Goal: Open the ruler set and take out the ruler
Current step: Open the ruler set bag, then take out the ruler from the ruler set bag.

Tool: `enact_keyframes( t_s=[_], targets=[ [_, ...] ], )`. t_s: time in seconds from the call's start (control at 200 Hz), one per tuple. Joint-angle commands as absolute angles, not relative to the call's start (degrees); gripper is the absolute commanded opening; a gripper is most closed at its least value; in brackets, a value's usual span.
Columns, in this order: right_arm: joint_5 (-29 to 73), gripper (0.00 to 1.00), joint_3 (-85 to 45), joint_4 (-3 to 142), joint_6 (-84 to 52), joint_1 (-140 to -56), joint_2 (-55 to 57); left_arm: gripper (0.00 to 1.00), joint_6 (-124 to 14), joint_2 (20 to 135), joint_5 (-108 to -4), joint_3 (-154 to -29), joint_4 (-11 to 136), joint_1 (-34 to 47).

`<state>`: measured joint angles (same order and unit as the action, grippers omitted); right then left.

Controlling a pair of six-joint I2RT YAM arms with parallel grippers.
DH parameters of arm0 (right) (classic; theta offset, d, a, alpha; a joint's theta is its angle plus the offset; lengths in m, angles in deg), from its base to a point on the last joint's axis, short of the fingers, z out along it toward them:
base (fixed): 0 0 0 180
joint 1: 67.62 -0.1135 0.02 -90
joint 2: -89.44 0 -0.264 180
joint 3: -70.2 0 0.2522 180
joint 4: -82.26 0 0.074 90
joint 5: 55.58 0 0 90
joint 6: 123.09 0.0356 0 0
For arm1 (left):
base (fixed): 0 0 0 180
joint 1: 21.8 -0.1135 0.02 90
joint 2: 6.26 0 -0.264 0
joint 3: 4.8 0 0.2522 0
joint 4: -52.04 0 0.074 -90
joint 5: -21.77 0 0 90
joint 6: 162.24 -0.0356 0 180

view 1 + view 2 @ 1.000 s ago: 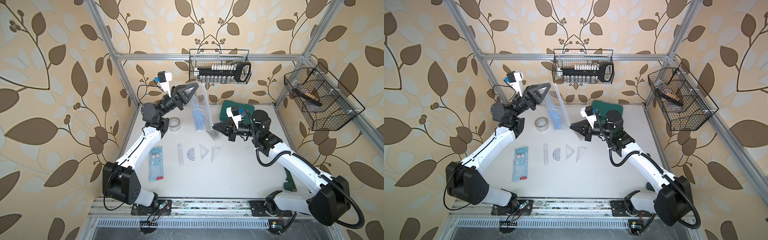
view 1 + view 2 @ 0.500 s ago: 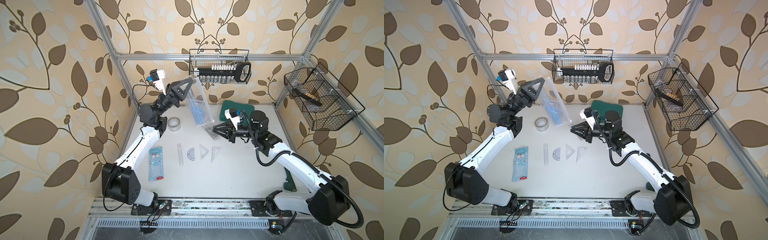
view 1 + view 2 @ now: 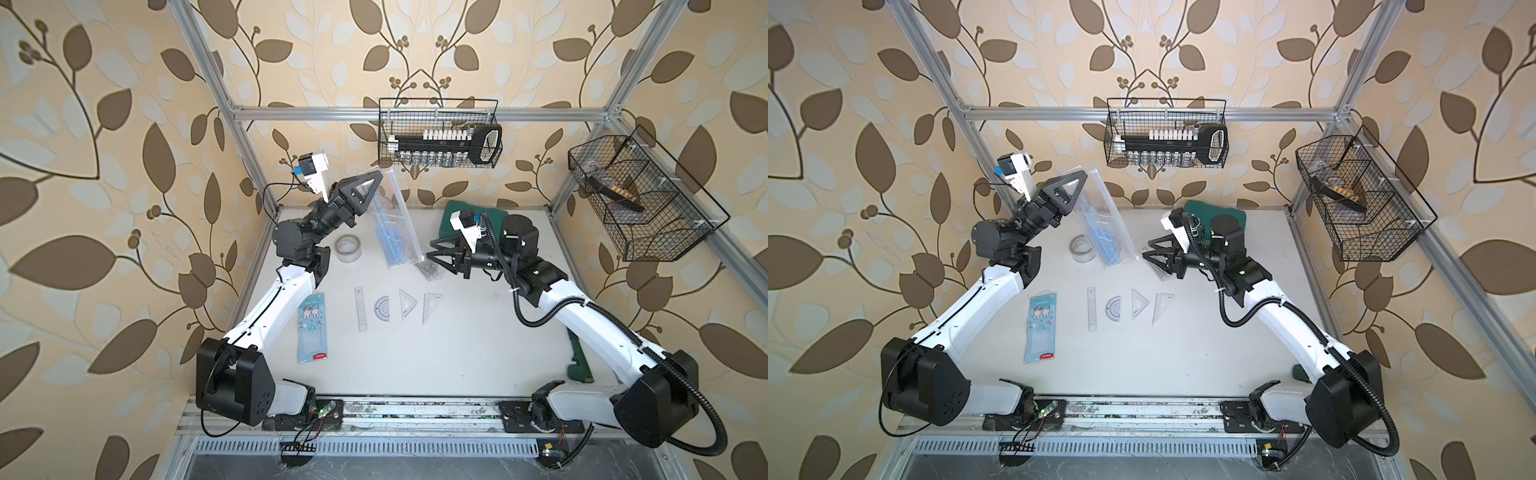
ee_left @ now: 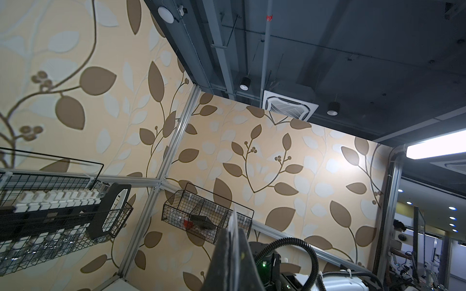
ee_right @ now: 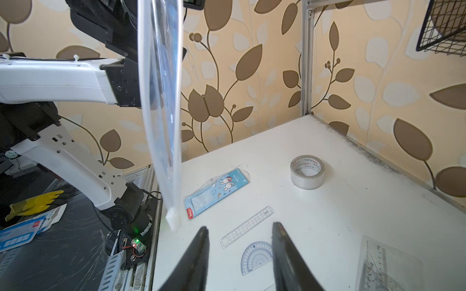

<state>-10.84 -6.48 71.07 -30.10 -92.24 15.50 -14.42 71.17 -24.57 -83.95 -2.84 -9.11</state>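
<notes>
The ruler set (image 3: 395,224) (image 3: 1105,226) is a long clear plastic pouch with blue pieces inside. It hangs in the air at the back of the table. My left gripper (image 3: 378,176) (image 3: 1084,176) (image 4: 233,231) is shut on the pouch's top edge. My right gripper (image 3: 429,249) (image 3: 1144,253) (image 5: 239,226) is open, close beside the pouch's lower end, with nothing between its fingers. The pouch's white bottom corner (image 5: 172,219) hangs free just off one fingertip. A clear straight ruler (image 3: 360,308) (image 5: 247,226) lies flat on the table.
Beside the ruler lie a protractor (image 3: 383,309) and two set squares (image 3: 406,303) (image 3: 431,307). A small clear bag of measuring tools lies under my right gripper. A blue packet (image 3: 312,328) and a tape roll (image 3: 347,248) lie on the left. Wire baskets (image 3: 438,139) (image 3: 640,199) hang on the walls.
My right gripper has gone from shut to open at the pouch's lower end and let it go. The left gripper still holds the pouch up, which has swung a little.
</notes>
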Motion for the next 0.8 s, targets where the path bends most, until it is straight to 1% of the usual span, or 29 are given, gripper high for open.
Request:
enact_keyframes(
  t_s=[0.0,0.08,0.165,0.225,0.48,0.795],
  targets=[
    [-9.97,0.35,-9.26,69.76,-31.55,-92.13,17.28,0.0,-16.68,68.32,-21.89,-83.51,-2.62,-9.14],
    [-10.23,0.28,-10.12,69.38,-31.51,-92.13,17.21,0.0,-17.2,68.27,-20.67,-82.74,-2.5,-8.97],
    [-10.4,0.14,-11.24,68.94,-30.99,-92.11,16.78,0.0,-18.15,68.34,-18.68,-82.29,-2.31,-8.49],
    [-10.84,0.08,-11.89,68.89,-30.54,-92.1,16.32,0.0,-18.95,68.44,-17.6,-81.86,-2.32,-8.11],
    [-13.65,0.0,-14.01,70.15,-28.88,-92.16,14.67,0.0,-20.12,69.34,-15.08,-81.22,-2.57,-7.04],
    [-17.7,0.0,-14.25,71.2,-27.66,-94.41,13.9,0.0,-20.18,70.42,-15.41,-82.01,-3.02,-6.28]
  ],
)
